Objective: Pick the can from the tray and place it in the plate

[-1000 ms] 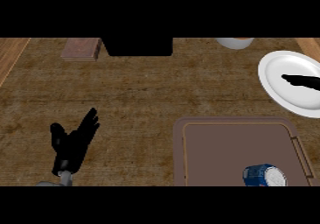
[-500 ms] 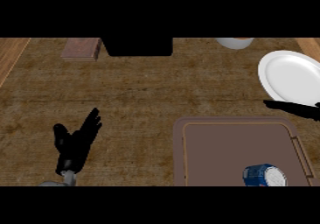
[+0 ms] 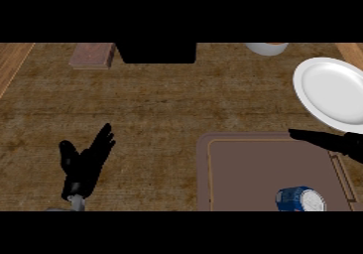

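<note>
A blue can with a silver top lies in the near right part of the brown tray. The white plate sits at the counter's far right, with nothing on it. My right hand comes in from the right edge over the tray's far right corner, fingers straight and pointing left, holding nothing; it is above and behind the can, apart from it. My left hand rests open at the lower left, fingers up.
A black box stands at the back middle, a small brown block to its left and a pale cup to its right. Wooden strips edge the counter at far left and far right.
My right hand has drawn back from over the plate, moving toward me and down to the tray's far right corner. The can, the plate and my left hand have stayed put.
</note>
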Motion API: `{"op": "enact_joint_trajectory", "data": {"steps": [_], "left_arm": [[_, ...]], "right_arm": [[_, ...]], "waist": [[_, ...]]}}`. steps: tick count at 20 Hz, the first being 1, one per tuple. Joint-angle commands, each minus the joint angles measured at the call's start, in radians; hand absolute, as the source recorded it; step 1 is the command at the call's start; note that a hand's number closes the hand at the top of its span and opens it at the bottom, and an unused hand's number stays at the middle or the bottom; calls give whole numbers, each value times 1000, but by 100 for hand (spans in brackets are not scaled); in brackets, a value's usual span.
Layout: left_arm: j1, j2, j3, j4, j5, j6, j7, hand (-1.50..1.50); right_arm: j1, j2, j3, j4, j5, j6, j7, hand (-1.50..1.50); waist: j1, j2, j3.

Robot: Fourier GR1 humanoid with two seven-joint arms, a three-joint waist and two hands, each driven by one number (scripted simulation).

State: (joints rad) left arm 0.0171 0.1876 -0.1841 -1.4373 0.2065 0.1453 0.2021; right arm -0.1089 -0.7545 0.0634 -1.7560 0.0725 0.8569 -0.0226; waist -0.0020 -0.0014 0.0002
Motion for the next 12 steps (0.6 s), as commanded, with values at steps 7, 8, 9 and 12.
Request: {"op": "enact_joint_trajectory", "data": {"steps": [7,8,9,12], "left_arm": [[42,-13,19,-68,-33,-23,35,0],[7,-16,48,13,-19,-56,7,0],[23,-27,53,15,-25,-62,-25,0],[-7,-35,58,32,-43,-51,1,0]], "right_arm": [[97,105,-19,-148,182,9,67,-150],[22,128,23,18,302,-31,-72,-150],[38,144,5,-13,292,-6,-46,-150],[86,130,26,48,395,-55,-182,-150]], "waist": [[0,0,0],[4,2,0],[3,1,0],[2,2,0]]}}
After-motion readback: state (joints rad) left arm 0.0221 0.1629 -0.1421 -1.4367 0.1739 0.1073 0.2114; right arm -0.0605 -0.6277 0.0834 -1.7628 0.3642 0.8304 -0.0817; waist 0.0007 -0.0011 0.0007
